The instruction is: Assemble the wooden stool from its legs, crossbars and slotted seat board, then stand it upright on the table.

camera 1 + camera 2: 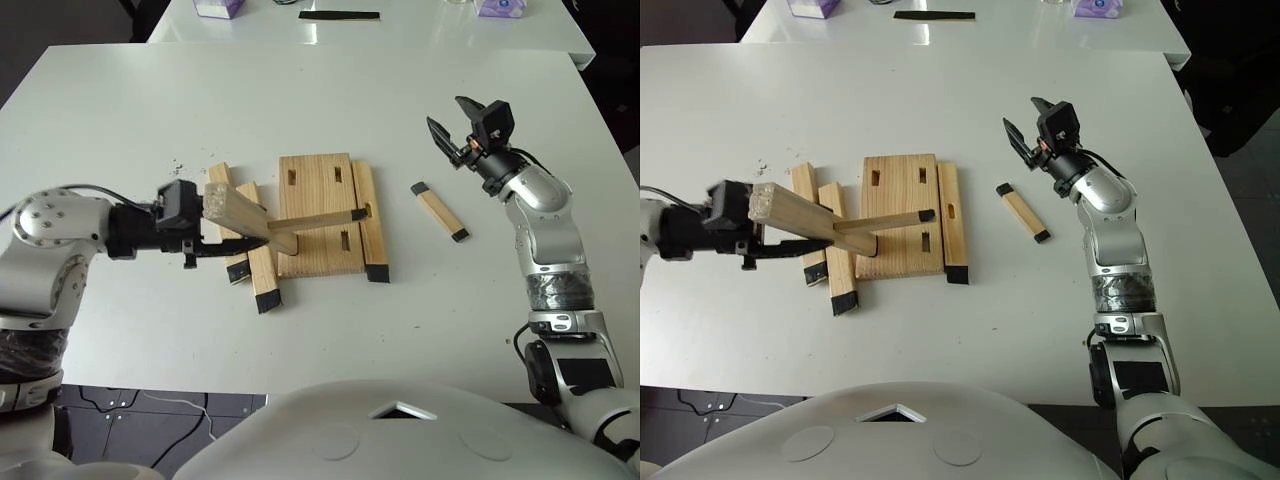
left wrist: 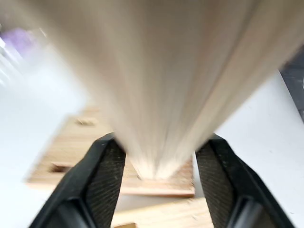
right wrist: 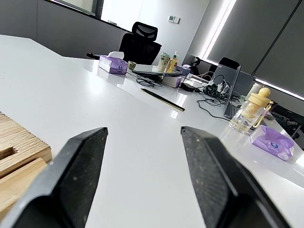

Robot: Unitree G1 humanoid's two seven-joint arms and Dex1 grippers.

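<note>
left hand (image 2: pixel 162 147): opening around a thick leg (image 1: pixel 240 212), letting it go, one pad on each side of it; it sits at centre left of the head view, the leg standing in the seat board.
leg: upright, its pale cut end toward the upper left and its other end in a slot by the left edge of the seat board (image 1: pixel 318 190).
crossbar (image 1: pixel 320 221): a thin bar whose left end meets the upright leg. It runs right above the board, and its black tip is over the board's right part.
seat board: flat on the table at the centre of the frame, slots showing.
loose legs: one (image 1: pixel 372 228) lies along the board's right edge, touching it, black end toward the lower frame. Two more (image 1: pixel 262 265) lie left of the board, partly under the upright leg.
short bar (image 1: pixel 438 211): alone on the table right of centre, black at both ends, between the board and the right hand (image 1: pixel 453 122).
right hand: upper right, above the table, fingers spread apart and holding nothing.
second table (image 1: pixel 400 35): along the top of the frame, with purple tissue boxes (image 1: pixel 218 8) and a black strip (image 1: pixel 338 15).
</note>
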